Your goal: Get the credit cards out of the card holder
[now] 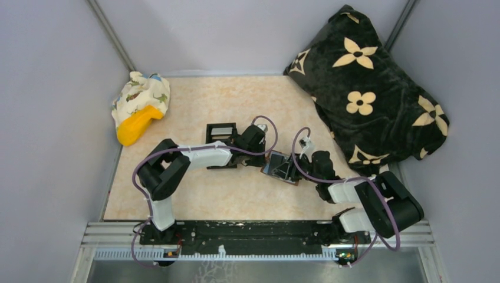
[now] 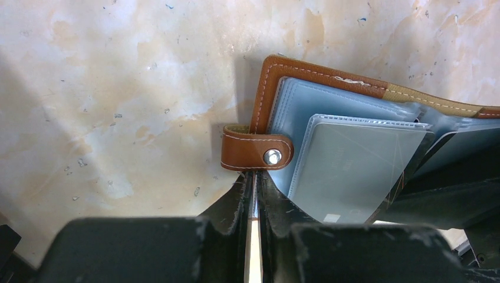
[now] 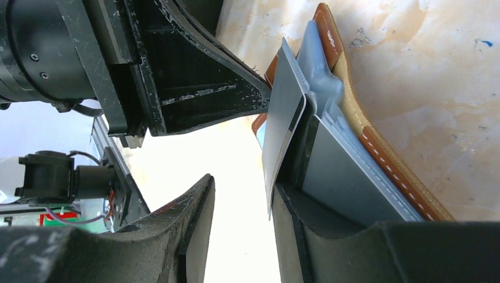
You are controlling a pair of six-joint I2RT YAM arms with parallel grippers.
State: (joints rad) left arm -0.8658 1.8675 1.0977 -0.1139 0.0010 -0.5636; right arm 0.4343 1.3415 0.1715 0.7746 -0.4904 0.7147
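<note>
Two arms reach in from the near edge of the bench (image 1: 236,106) and meet at the card holder (image 1: 282,167). It lies open, a little right of the middle and nearer the near edge than the far one. The left pincer (image 2: 255,177) is clenched almost closed on the holder's edge, right by the small brown tab (image 2: 250,152). The right pincer (image 3: 244,191) stands released. A grey card (image 3: 283,130) sticks up between its jaws, leaning on one finger and clear of the other. Just left of the left pincer sits a small black frame (image 1: 221,138). A patterned cloth (image 1: 144,94) with a yellow object (image 1: 137,125) fills the far left corner. A black flowered blanket (image 1: 371,94) is heaped in the far right corner.
</note>
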